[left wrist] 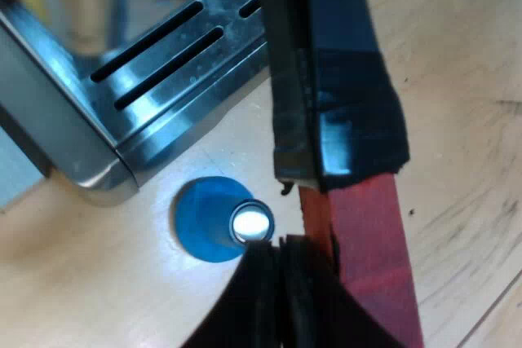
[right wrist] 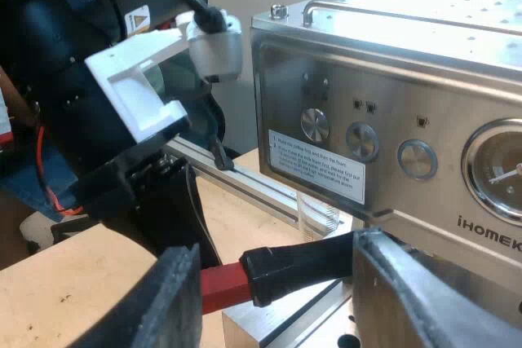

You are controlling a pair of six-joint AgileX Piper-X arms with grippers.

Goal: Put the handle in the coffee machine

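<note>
1. The handle (right wrist: 302, 270) lies at the front of the machine (right wrist: 367, 120), dark part running in under the panel, red end pointing out
2. It looks brought up but not locked; I judge the seating and the twist are left
3. The left hand (left wrist: 300, 211) is closed on the handle near its red end
4. The right hand (right wrist: 277, 287) gapes wide and empty, a finger on either side of the handle
5. The metal head is hidden behind a right finger, so the fit is unclear; a blue tamper (left wrist: 214, 219) stands on the worktop (left wrist: 457, 120)
</note>
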